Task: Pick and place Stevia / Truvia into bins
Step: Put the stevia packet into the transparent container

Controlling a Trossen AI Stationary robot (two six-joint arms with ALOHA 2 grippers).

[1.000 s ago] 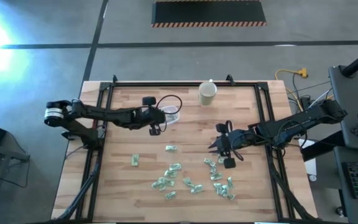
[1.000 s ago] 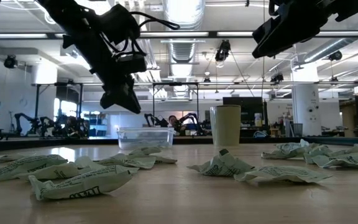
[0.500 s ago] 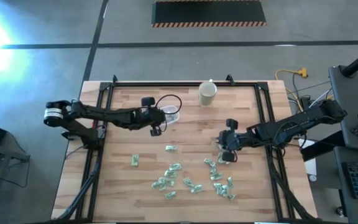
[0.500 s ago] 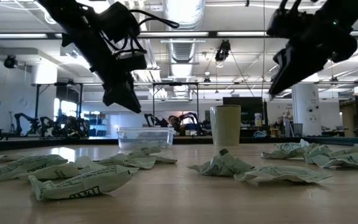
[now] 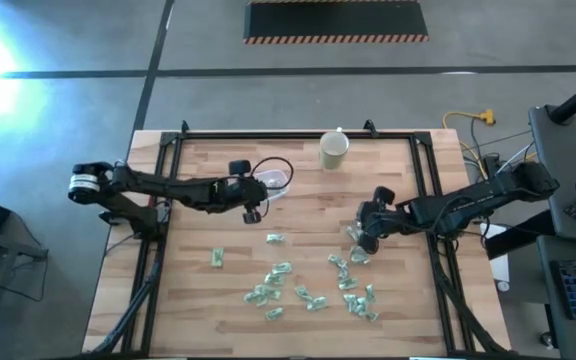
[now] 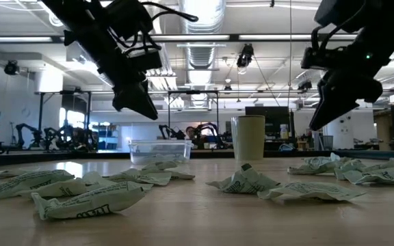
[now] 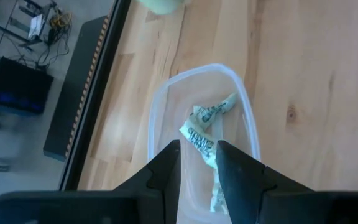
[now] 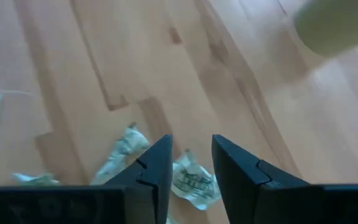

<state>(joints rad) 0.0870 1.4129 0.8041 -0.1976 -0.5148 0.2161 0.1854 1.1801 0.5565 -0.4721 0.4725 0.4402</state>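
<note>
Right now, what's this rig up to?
Two arms are sorting green-and-white sachets into a clear tub. The left pincer is over the tub, open with nothing between its fingers; a few sachets already lie inside. The right pincer hangs open above loose sachets at the right end of the scatter, none gripped yet. Most sachets are still spread over the near half of the table. A beige cup stands at the far edge, untouched.

Wooden table [image 5: 308,190] with a clear tub [image 5: 274,183], a beige cup [image 5: 333,149] and many little green packets [image 5: 313,283] scattered near the front.
</note>
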